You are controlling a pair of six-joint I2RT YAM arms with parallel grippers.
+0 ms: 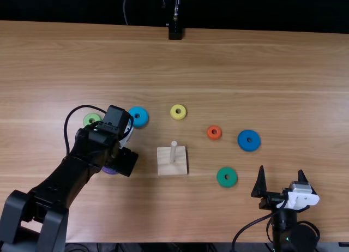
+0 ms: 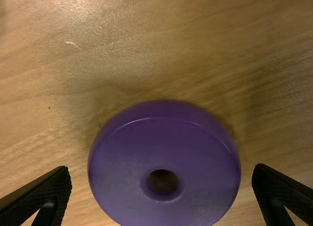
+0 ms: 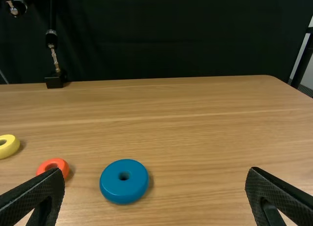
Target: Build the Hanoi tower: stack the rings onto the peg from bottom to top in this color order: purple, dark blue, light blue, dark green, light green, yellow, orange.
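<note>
Top view: above worktop's near edge, facing steeply down; shares purple ring with left wrist view, close, downward; dark blue ring with right wrist view, low, facing far edge.

A light brown wooden table, and on it a square peg base and seven separate coloured rings.

No readable text or labels. No brands to make out, and no legible numbers or signs anywhere.
</note>
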